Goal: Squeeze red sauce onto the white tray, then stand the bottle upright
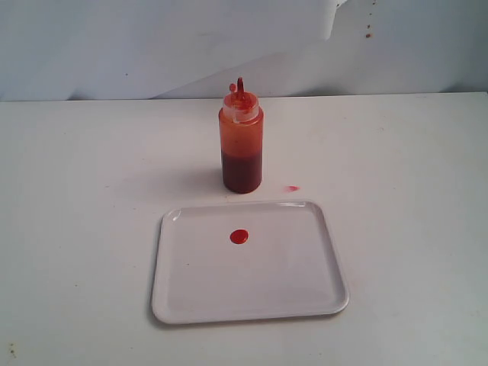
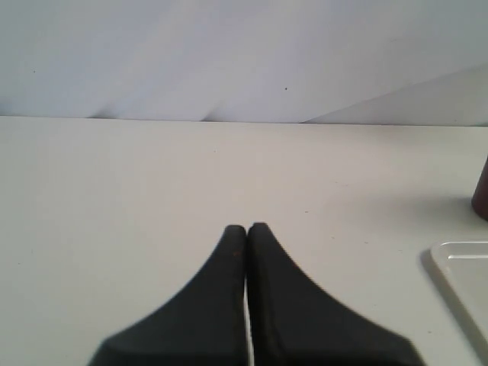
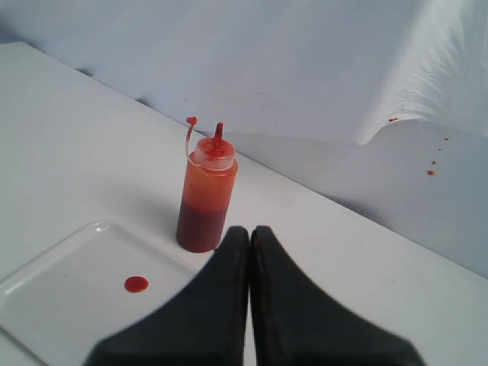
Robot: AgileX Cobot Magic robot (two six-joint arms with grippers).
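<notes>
The bottle (image 1: 242, 145) stands upright on the table just behind the white tray (image 1: 305, 293), orange-red with dark sauce low inside and a whitish cap. A round red sauce dot (image 1: 239, 236) lies on the tray. In the right wrist view the bottle (image 3: 206, 200) stands ahead of my right gripper (image 3: 250, 231), which is shut and empty, apart from it, with the tray (image 3: 46, 313) and its dot (image 3: 136, 284) alongside. My left gripper (image 2: 246, 228) is shut and empty over bare table; a tray corner (image 2: 461, 263) and the bottle's base (image 2: 481, 194) show at the frame's edge. Neither gripper shows in the exterior view.
A small red smear (image 1: 291, 187) marks the table right of the bottle. A pale backdrop sheet (image 1: 152, 46) hangs behind the table's far edge, with red specks (image 1: 367, 34) on it.
</notes>
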